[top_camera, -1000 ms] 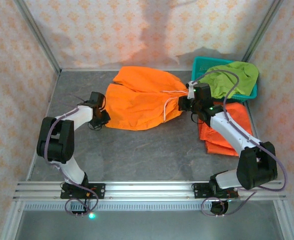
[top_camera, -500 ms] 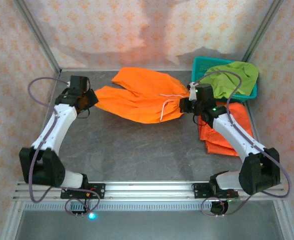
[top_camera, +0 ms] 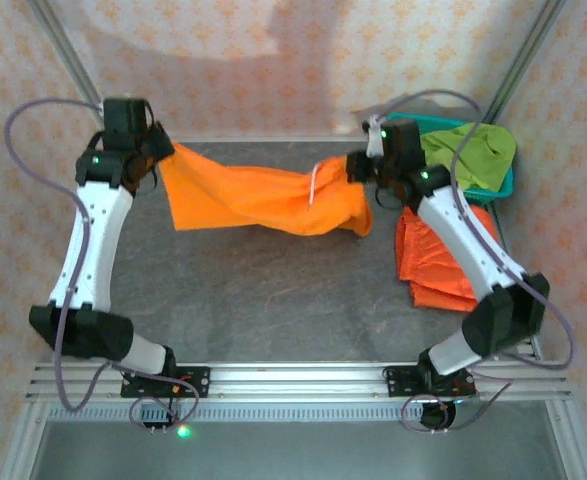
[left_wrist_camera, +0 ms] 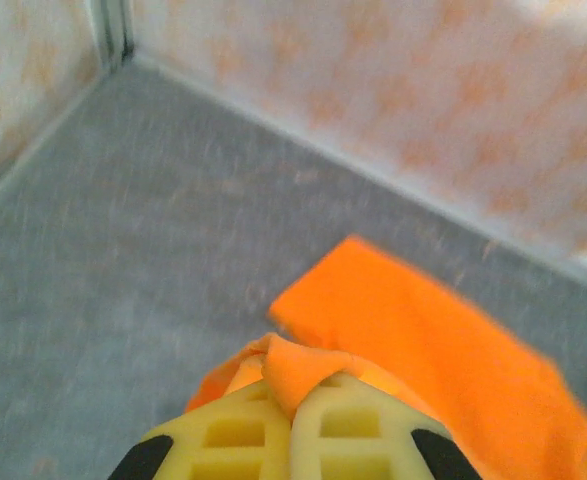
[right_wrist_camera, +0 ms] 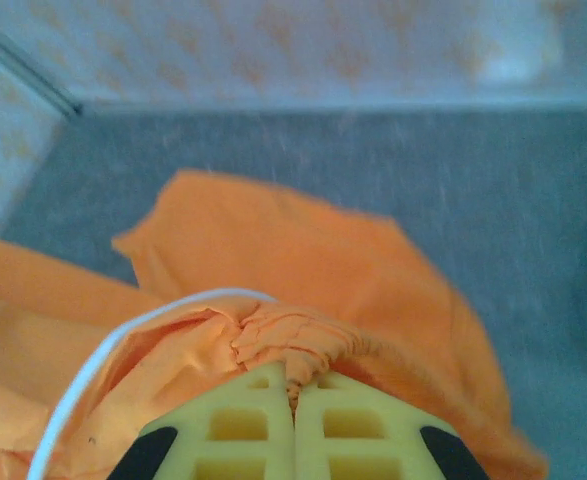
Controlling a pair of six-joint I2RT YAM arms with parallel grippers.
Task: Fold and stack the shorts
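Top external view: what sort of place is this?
Probably a lab robot cell, not a home: patterned backdrop walls box in a grey table, arm bases are bolted to an aluminium rail, and the props are orange shorts and a teal basket.

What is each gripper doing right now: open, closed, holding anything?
The left gripper is closed on the orange shorts.
The right gripper is closed on the same orange shorts.
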